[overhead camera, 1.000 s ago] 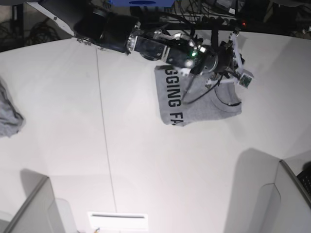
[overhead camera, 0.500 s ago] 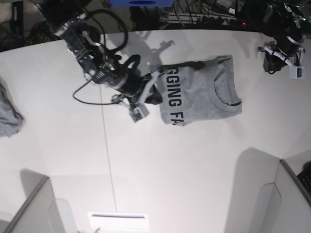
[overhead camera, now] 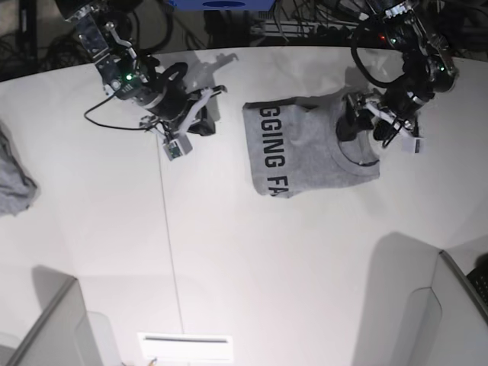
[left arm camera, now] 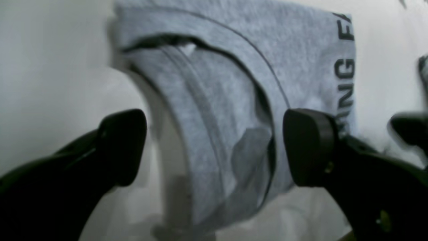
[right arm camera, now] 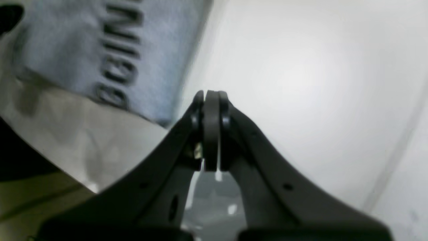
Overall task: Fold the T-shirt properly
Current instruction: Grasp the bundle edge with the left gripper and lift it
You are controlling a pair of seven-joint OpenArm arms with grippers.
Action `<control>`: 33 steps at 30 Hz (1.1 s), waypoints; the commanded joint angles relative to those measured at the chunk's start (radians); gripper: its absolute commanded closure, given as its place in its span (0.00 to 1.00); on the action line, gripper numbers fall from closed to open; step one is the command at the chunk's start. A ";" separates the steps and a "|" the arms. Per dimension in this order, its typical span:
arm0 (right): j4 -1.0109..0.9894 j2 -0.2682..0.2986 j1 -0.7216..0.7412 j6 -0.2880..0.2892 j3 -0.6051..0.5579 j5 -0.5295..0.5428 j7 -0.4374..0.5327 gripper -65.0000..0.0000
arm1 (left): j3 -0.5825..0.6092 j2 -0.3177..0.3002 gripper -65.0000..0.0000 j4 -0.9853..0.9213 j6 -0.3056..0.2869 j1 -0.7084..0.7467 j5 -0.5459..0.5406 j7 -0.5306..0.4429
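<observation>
The T-shirt (overhead camera: 309, 149) lies folded on the white table, grey with black block lettering along its left part and its collar (overhead camera: 358, 152) to the right. My left gripper (overhead camera: 364, 128) hangs open just over the collar. In the left wrist view its fingers (left arm camera: 122, 147) stand wide on either side of the collar band of the T-shirt (left arm camera: 234, 83), holding nothing. My right gripper (overhead camera: 207, 120) is shut and empty, left of the shirt and apart from it. The right wrist view shows its pads (right arm camera: 211, 100) pressed together, with the lettered edge of the T-shirt (right arm camera: 67, 50) beyond.
A smaller grey cloth lump (overhead camera: 11, 179) lies at the table's left edge. Grey panels (overhead camera: 53, 328) stand at both front corners, the other (overhead camera: 457, 313) at the right. A white label (overhead camera: 185, 345) sits at the front edge. Cables crowd the back edge.
The right arm has drawn back from over the shirt to the left, still shut. The left arm has come in from the far right to the collar and opened its jaws.
</observation>
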 commanded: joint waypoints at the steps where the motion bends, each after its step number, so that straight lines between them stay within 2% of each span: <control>1: 0.033 0.009 -0.001 0.006 0.006 0.006 0.023 1.00 | 0.008 -0.008 0.04 0.001 -0.001 -0.009 -0.022 -0.012; 4: 0.047 0.025 -0.016 0.006 0.006 0.008 0.049 1.00 | 0.054 -0.008 0.04 -0.017 0.014 -0.016 -0.019 -0.014; 7: 0.050 0.032 -0.036 0.006 0.006 0.008 0.084 1.00 | 0.072 -0.008 0.05 -0.037 0.076 -0.028 -0.017 -0.016; 9: 0.050 0.043 -0.047 0.006 0.007 0.008 0.094 1.00 | 0.071 -0.011 0.12 -0.070 0.122 -0.032 -0.017 -0.016; 11: 0.050 0.045 -0.061 0.006 0.020 0.008 0.094 1.00 | 0.072 -0.015 0.28 -0.102 0.142 -0.047 -0.017 -0.025; 14: 0.050 0.037 -0.101 0.006 0.090 0.008 0.114 1.00 | 0.085 -0.033 0.57 -0.145 0.143 -0.067 0.000 -0.020; 17: 0.050 0.037 -0.148 0.012 0.153 0.008 0.157 1.00 | 0.174 -0.073 0.84 -0.159 0.145 -0.073 0.061 -0.025; 19: 0.050 0.037 -0.179 0.058 0.198 0.008 0.177 1.00 | 0.235 -0.094 1.00 -0.149 0.162 -0.075 0.110 -0.023; 23: 0.050 0.020 -0.245 0.160 0.325 0.046 0.180 1.00 | 0.361 -0.159 1.00 -0.151 0.188 -0.104 0.173 -0.020; 28: 0.046 0.006 -0.317 0.246 0.522 0.196 0.177 1.00 | 0.616 -0.305 1.00 -0.148 0.188 -0.183 0.230 -0.019; 33: 0.043 0.003 -0.357 0.261 0.624 0.244 0.177 1.00 | 0.955 -0.420 1.00 -0.148 0.188 -0.349 0.230 -0.019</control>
